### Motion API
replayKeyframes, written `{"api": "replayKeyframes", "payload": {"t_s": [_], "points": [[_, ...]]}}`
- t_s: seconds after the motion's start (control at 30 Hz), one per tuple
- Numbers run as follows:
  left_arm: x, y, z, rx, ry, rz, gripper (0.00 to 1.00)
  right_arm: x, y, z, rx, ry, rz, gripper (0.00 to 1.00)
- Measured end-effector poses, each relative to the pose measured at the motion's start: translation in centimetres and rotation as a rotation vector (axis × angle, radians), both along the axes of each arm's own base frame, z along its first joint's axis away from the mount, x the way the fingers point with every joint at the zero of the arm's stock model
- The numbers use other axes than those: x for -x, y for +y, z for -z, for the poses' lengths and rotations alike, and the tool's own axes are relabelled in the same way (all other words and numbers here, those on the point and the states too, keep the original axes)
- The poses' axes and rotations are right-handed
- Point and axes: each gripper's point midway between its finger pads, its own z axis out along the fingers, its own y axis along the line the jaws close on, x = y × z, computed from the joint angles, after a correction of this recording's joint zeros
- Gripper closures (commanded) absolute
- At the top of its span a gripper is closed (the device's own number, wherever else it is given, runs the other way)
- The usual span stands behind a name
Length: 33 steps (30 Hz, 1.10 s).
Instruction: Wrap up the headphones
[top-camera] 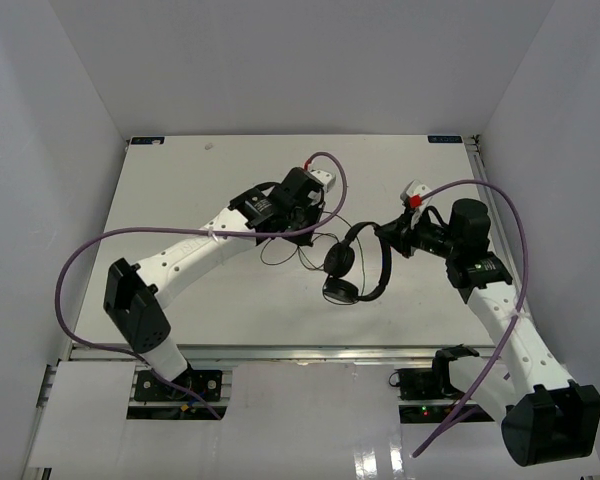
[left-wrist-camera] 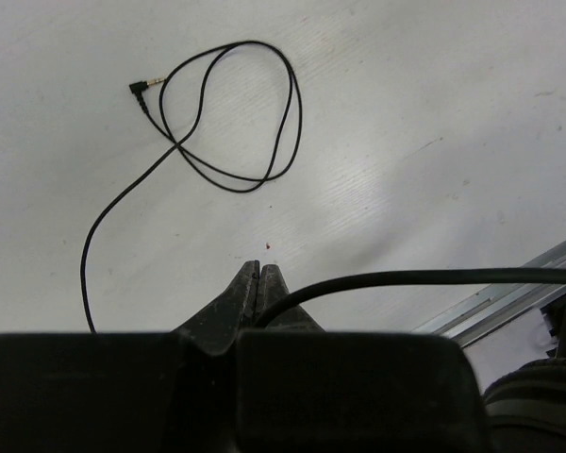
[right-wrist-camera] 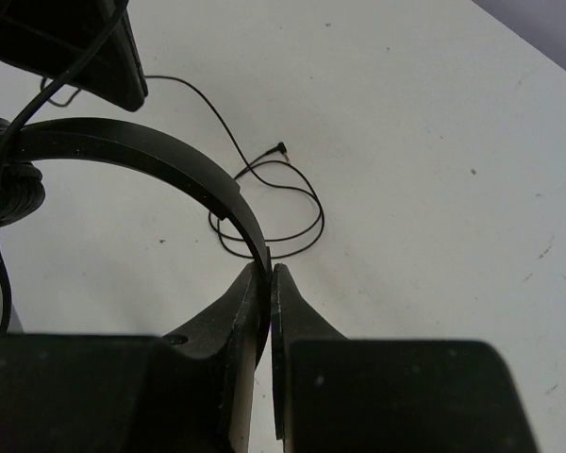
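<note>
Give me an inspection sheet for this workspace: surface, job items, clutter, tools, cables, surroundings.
Surface: white table, a few faint specks.
Job's things: headphones mid-table; cord in loose loops, plug lying free.
Clutter: nothing seen.
Tools: left tool shut on cord; right tool shut on headband.
Cables: purple cables loop off both arms.
Surroundings: white walls on three sides; metal rail at near edge.

Headphones (right-wrist-camera: 151,151) matt blk plastic; table (left-wrist-camera: 434,113) matt white, lightly scuffed.
</note>
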Motion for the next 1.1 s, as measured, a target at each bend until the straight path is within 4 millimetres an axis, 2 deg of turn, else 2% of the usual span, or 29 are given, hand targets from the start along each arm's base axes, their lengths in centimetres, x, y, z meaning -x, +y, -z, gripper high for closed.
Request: {"api": "replayKeyframes", "payload": {"t_s": [0.17, 0.3, 0.6, 0.73, 0.83, 0.9, 1.0, 1.1], "points": [[1.1, 0.1, -1.8, 0.127, -0.04, 0.021, 1.0, 0.2, 0.5, -2.3, -0.069, 0.034, -0.011, 0.92], [1.7, -0.1, -2.4, 0.219, -0.065, 0.043, 1.0, -0.1, 0.5, -3.5, -0.106, 0.058, 0.001, 0.92], [3.1, -1.1, 0.2, 0.342, -0.055, 0.104, 0.98, -0.9, 0.2, -6.3, -0.162, 0.071, 0.026, 0.92], [3.4, -1.8, 0.8, 0.414, -0.078, 0.131, 0.78, -0.9, 0.3, -7.5, -0.193, 0.088, 0.026, 0.92], [3.8, -1.9, 1.4, 0.455, -0.093, 0.142, 0.55, -0.8, 0.3, -8.3, -0.22, 0.109, 0.023, 0.92], [4.0, -2.0, 1.7, 0.48, -0.101, 0.149, 0.45, -0.7, 0.3, -9.0, -0.237, 0.114, 0.021, 0.92], [4.3, -2.1, 1.8, 0.526, -0.125, 0.162, 0.4, -0.5, 0.3, -9.9, -0.258, 0.122, 0.016, 0.92], [4.7, -2.1, 1.8, 0.567, -0.149, 0.182, 0.39, -0.3, 0.3, -10.5, -0.276, 0.132, 0.011, 0.92]]}}
